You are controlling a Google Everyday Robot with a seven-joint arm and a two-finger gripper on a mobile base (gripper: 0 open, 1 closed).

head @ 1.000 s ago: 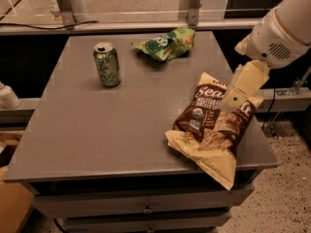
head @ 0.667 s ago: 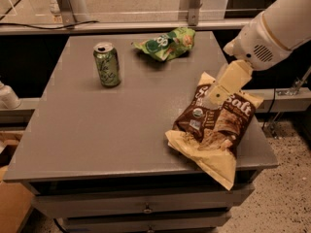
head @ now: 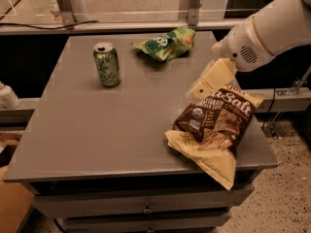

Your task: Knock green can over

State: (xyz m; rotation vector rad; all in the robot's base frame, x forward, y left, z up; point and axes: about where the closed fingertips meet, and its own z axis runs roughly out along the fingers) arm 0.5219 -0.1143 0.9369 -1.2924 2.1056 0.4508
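The green can [head: 106, 64] stands upright on the far left portion of the grey table [head: 97, 130], silver top uppermost, with bare tabletop on all sides of it. A green-and-white snack bag [head: 165, 43] lies crumpled at the far middle of the table, to the right of the can and not touching it. A brown chip bag [head: 214, 125] lies flat on the near right part of the surface, and its pale lower corner overhangs the front edge. The white arm [head: 267, 30] enters from the upper right corner of the view and slopes down toward the table. The gripper [head: 200, 86], a cream-coloured piece at the arm's end, is positioned over the right side of the table, just beside the upper edge of the brown chip bag and below and to the right of the snack bag. It is well apart from the can, with open tabletop between them. Whether the gripper is open or closed cannot be told from this view. Below the tabletop, two grey drawer fronts [head: 146, 205] are visible. Speckled floor [head: 286, 193] shows at the lower right.
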